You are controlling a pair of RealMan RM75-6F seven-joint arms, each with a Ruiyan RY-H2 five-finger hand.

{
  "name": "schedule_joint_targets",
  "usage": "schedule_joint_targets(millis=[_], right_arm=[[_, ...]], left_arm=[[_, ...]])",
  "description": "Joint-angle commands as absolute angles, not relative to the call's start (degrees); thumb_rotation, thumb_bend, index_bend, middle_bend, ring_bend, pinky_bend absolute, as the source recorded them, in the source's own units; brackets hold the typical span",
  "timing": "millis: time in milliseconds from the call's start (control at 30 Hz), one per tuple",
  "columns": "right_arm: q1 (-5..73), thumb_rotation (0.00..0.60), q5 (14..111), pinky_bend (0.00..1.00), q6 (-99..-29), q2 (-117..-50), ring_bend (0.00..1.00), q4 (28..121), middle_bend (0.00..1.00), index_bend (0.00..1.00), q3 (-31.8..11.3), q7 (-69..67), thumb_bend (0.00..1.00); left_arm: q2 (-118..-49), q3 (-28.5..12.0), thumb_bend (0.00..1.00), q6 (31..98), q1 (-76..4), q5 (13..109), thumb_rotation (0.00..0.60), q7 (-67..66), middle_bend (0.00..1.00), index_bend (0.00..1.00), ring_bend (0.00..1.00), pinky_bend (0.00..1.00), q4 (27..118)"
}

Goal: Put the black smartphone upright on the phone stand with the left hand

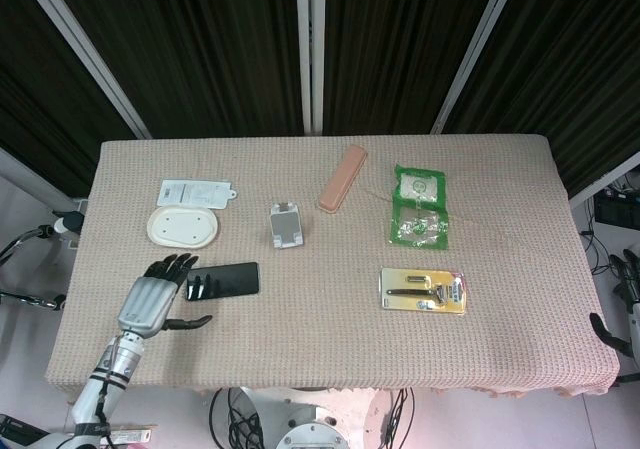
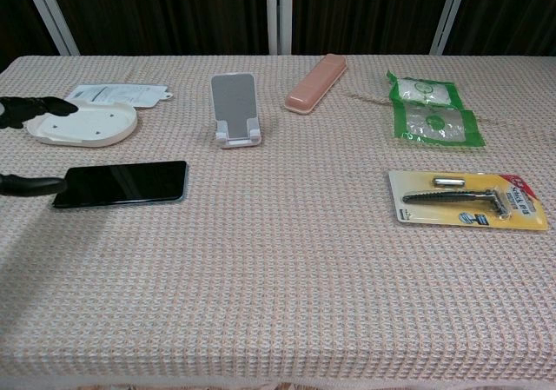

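Left hand (image 1: pixel 150 302): fingers spread, empty, at black smartphone's 9 o'clock end.
Black smartphone (image 1: pixel 226 280): flat on table.
Phone stand (image 1: pixel 286 225): at smartphone's 1 o'clock, apart.
Right hand (image 1: pixel 627 304): state unclear.

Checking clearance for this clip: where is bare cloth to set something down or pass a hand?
Free: the wide near strip in front of the black smartphone and razor pack, and the middle between them. Crowded: far row, soap dish, phone stand, pink case, green packets. Left hand occupies the smartphone's left end.
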State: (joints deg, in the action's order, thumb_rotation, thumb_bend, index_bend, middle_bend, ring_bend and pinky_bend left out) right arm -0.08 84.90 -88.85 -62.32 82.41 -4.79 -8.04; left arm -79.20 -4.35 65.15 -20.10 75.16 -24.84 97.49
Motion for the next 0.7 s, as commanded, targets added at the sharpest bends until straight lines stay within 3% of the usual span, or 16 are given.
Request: schedule_joint_targets(millis=[33,700], right_arm=[[-0.23,0.6,84.82,0.0,-89.1,-62.05,0.0,82.68,0.0,0.0,-4.89,-7.95,0.21],[-0.71,0.6,85.29,0.0,-90.8,-61.41,0.0,84.36,0.0,0.0,-5.22,-6.22,0.21]], left_arm=[[-81.75,-4.79,0.01,63.04,-21.72,73.09,0.242,-25.39,0.08,0.04,0.06,0.18,94.81],[-88.82,-5.45,0.04,57.98,-27.42,69.65,0.311,-25.26,0.08,0.12,0.06,0.18,84.43]])
